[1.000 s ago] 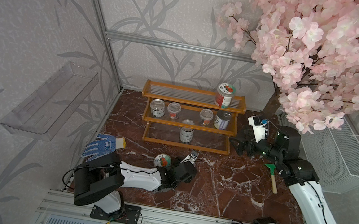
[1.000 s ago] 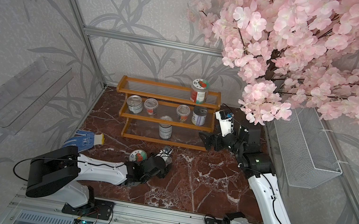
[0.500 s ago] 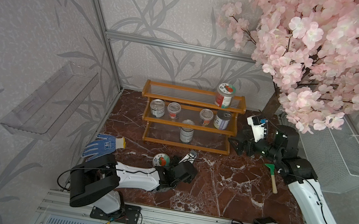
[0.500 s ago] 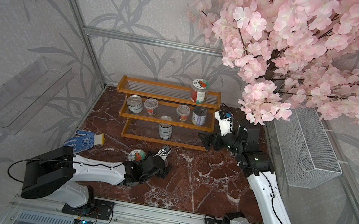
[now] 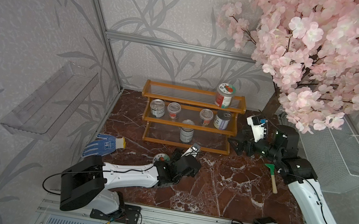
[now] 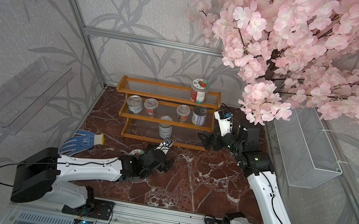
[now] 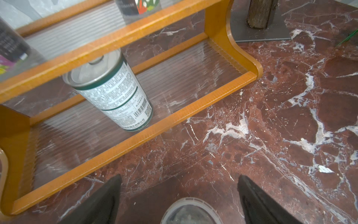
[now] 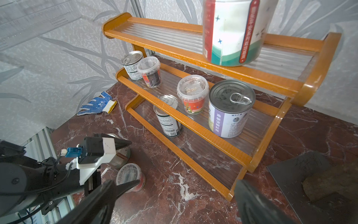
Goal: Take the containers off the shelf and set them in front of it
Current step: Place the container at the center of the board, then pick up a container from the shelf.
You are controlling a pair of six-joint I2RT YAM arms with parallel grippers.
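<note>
In both top views the three-tier orange-brown wooden shelf [image 5: 189,126] stands far back on the red marble floor [image 5: 222,190]. A jar with a white red-fruit lid [image 5: 225,95] sits on its top tier, at the right end. A second jar [image 5: 161,158] stands on the floor just in front. In the left wrist view the left gripper [image 7: 179,177] is released, fingers wide either side of a small clear plastic cup [image 7: 190,212], not touching it. In the right wrist view the right gripper [image 8: 174,181] gapes empty near the shelf's right end.
</note>
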